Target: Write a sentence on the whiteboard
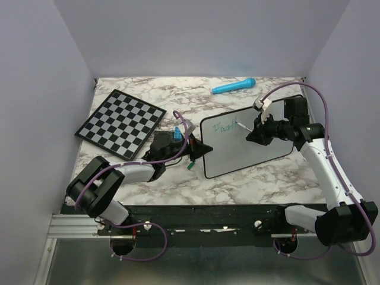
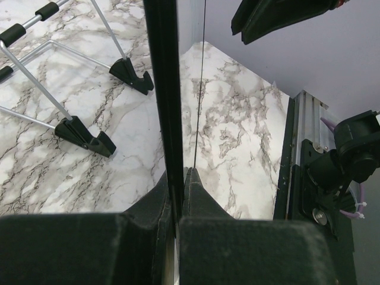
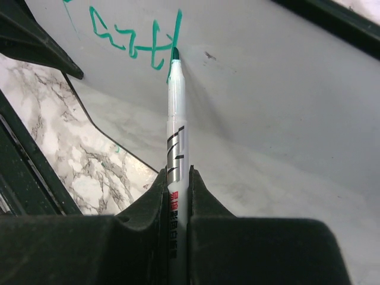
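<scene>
Overhead, the whiteboard (image 1: pixel 255 153) stands tilted on the marble table (image 1: pixel 178 184), right of a chessboard (image 1: pixel 120 123). The left gripper (image 1: pixel 195 149) pinches its left edge, apparently to steady it against writing pressure. The right gripper (image 1: pixel 254 132) brings a marker (image 1: pixel 243 127) to the sentence (image 1: pixel 225 126), one green word so far.

From the left wrist, the jaws are clenched on the board's black frame (image 2: pixel 161 89), with its wire stand (image 2: pixel 71 119) alongside.

From the right wrist, the jaws clamp the marker low on its barrel, its tip touching the board at the last letter.
</scene>
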`<state>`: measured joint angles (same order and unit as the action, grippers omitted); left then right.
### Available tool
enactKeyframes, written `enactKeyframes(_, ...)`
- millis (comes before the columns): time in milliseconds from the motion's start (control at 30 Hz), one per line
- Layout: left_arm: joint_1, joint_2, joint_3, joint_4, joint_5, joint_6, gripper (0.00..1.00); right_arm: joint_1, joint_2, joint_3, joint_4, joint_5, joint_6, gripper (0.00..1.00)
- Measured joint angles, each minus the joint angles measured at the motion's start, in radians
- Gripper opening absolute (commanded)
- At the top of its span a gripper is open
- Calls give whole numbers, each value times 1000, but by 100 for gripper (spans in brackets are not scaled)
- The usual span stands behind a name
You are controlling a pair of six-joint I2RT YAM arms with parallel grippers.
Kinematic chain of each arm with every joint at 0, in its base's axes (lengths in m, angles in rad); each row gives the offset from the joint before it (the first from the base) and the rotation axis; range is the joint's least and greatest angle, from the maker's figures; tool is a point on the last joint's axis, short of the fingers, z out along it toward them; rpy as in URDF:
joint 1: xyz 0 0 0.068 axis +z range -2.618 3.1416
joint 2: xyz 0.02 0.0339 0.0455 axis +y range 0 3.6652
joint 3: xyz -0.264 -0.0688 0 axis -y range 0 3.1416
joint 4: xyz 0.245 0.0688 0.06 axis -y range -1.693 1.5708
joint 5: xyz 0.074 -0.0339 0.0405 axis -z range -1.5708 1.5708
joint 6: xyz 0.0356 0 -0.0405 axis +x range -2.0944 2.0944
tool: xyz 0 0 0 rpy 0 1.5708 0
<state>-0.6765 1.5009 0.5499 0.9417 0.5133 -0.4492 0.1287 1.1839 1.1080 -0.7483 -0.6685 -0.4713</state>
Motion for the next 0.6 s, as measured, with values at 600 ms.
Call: enactKeyframes(600,0,2,0,-1,0,1,0,-33,0,8,6,0,17,1)
